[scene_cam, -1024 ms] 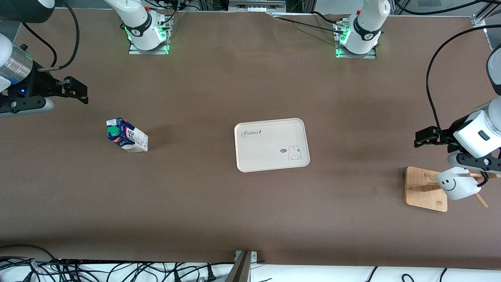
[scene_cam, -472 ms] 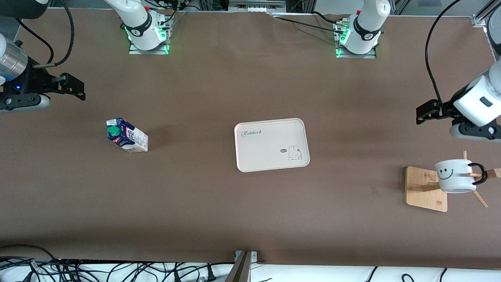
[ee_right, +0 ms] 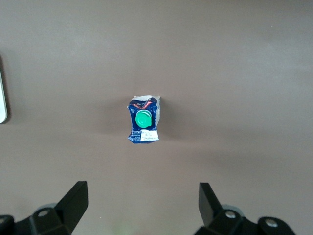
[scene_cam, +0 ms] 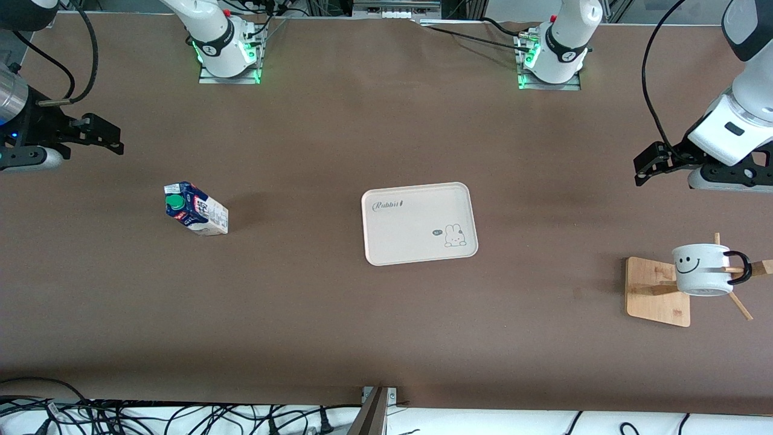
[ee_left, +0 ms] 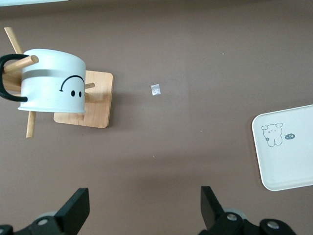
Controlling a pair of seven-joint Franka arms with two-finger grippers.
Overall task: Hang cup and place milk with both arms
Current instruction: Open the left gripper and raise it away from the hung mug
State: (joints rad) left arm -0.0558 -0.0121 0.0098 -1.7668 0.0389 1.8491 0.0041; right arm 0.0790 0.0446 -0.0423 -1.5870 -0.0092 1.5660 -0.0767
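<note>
While the brown table point(scene_cam: 338, 314) lies bare between them, the cream tray point(scene_cam: 419, 223) sits at its middle, the wooden rack point(scene_cam: 657, 291) stands toward the left arm's end with the cup point(scene_cam: 700, 269) hung on a peg, and the milk point(scene_cam: 195, 209) stands toward the right arm's end. Both claws are spread wide and hold nothing: the left gripper point(scene_cam: 647, 164) hangs over bare table near the rack, the right gripper point(scene_cam: 104, 136) over bare table near the milk.

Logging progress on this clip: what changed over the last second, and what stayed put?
The left gripper let go of the cup, now hanging by its handle on a peg of the wooden rack, and drew up and away toward the robots' bases, jaws open. The cup swung from tilted to level. The right gripper barely moved, open and empty. The milk and the tray did not move.
</note>
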